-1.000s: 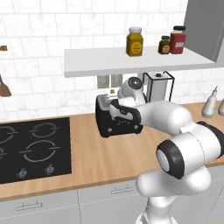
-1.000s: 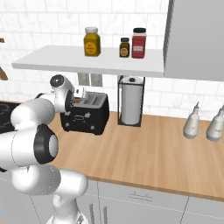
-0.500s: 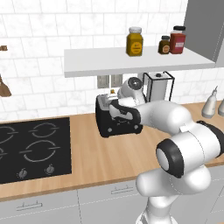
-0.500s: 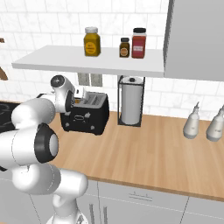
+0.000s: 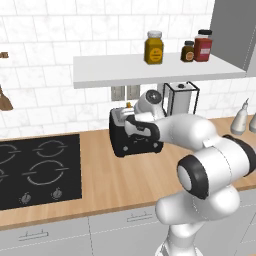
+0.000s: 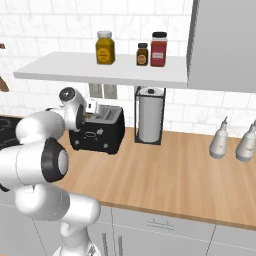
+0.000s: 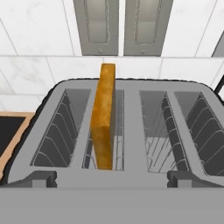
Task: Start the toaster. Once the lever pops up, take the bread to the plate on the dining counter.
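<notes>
Bread stands proud in the toaster's second slot from the left, not yet lifted. Our tool hangs over it, fully open, empty. Pickup and carry to plate remain.

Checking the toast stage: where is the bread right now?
The bread stands upright in the toaster, in the second slot from the left in the hand view, sticking up above the top, with the wall sockets behind it.
</notes>
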